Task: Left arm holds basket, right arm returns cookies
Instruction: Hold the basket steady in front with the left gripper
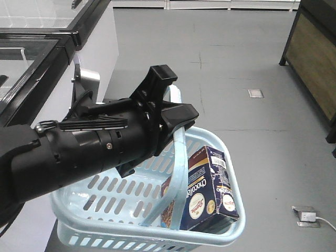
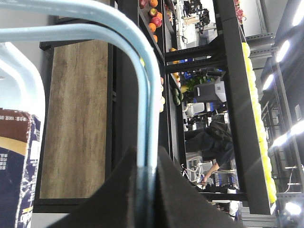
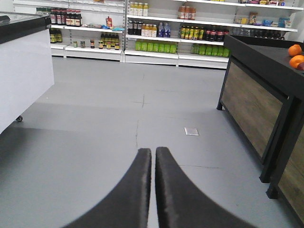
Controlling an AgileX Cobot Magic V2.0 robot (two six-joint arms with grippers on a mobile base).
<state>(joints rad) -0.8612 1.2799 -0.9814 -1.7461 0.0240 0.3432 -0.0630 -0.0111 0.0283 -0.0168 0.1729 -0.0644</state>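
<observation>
My left arm reaches in from the left in the front view. Its gripper is shut on the hoop handle of the light blue basket, which hangs above the grey floor. The navy and maroon cookies box stands tilted inside the basket at its right end. In the left wrist view the gripper clamps the blue handle, and a corner of the cookies box shows at lower left. My right gripper is shut and empty, pointing down the aisle; it is out of the front view.
A white freezer with a black-framed glass top stands at left. A black stand with wooden panels is at right, with oranges on it. A floor socket lies at lower right. Bottle shelves line the far wall.
</observation>
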